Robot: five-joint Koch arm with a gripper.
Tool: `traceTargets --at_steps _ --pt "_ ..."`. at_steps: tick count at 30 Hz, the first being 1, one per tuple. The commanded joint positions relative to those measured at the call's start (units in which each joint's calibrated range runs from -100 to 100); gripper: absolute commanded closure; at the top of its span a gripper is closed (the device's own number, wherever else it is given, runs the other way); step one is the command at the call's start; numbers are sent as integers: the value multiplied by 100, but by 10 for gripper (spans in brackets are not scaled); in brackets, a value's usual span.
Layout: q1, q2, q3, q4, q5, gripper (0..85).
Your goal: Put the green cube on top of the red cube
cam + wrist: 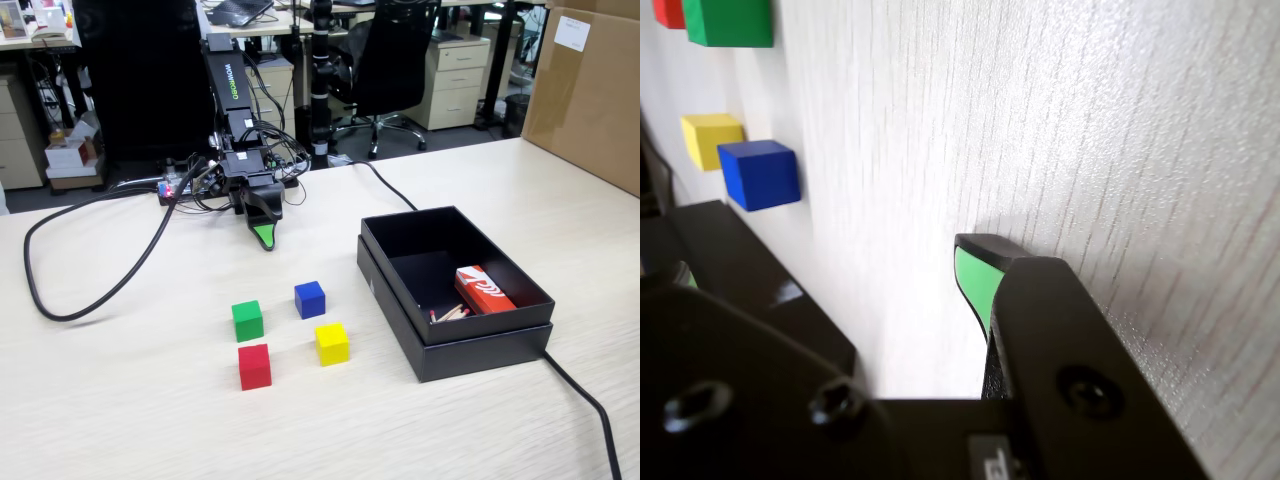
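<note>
Red cube (255, 366) bare, green cube (247, 320) just behind — nothing done; I see gripper (264, 238) far off, open/closed unclear.

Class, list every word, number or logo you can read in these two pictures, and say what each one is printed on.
Green vertical lettering on the arm's upper link: too blurred to read.
White mark on the red-and-white packet in the black box: no readable word.
White label on the cardboard box: too small.
Wrist view: only part of a white lettering on the gripper's dark motor, at the bottom edge.
</note>
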Motion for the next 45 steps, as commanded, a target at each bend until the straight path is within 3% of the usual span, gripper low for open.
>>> traceTargets --at_steps 1,12,19,24,34,45 --pt "0 51 331 -714 39 351" --pt "0 166 2933 -3513 293 351" --pt "-171 1669 5300 -5094 293 382" --pt "-249 2943 6542 -5526 288 383" --pt "-708 5903 8718 -5560 -254 383" --pt "-874 8405 10168 -5569 -313 382"
